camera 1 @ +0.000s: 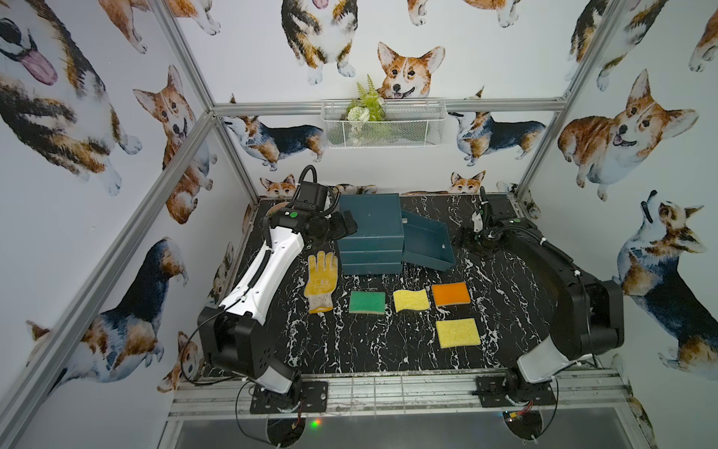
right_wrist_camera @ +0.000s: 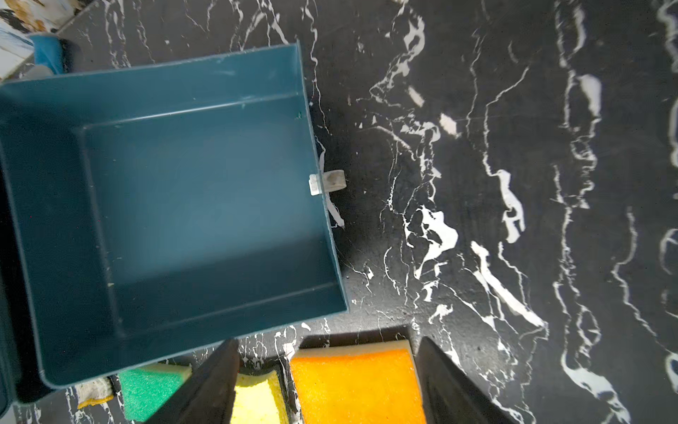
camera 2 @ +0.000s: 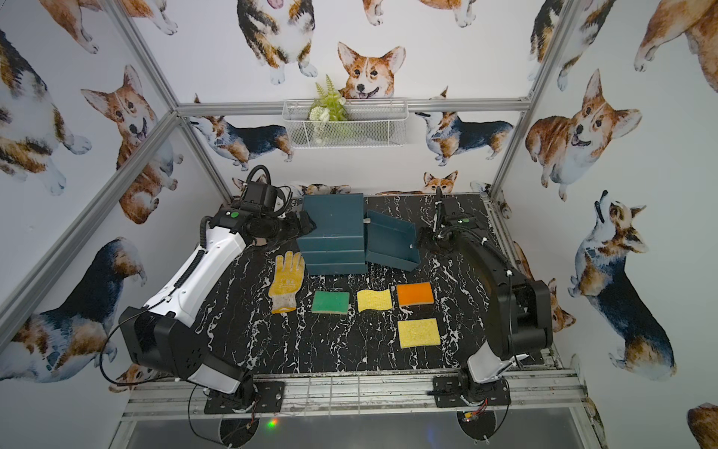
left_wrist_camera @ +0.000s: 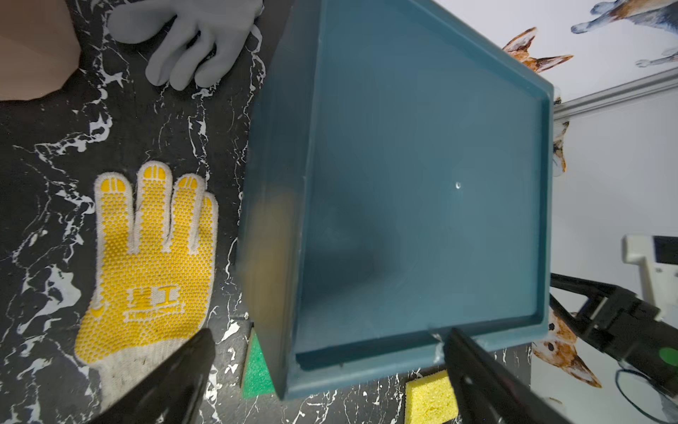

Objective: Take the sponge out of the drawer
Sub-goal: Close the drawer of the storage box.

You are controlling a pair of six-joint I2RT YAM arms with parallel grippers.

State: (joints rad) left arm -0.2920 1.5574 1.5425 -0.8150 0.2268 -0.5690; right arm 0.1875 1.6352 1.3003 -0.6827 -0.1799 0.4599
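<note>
the teal plastic drawer (right_wrist_camera: 183, 205) is swung out beside its teal three-drawer cabinet (camera 1: 369, 221) and is empty. the orange-topped foam sponge (camera 1: 450, 293) lies nearest it on the black marble tabletop (camera 1: 388, 350), so i'd say it is already out. the right gripper (right_wrist_camera: 326, 340) hangs by the drawer, jaws apart and holding nothing. the left gripper (left_wrist_camera: 328, 336) gapes wide at the cabinet's side, perhaps to steady it. the closed drawers hide their contents.
</note>
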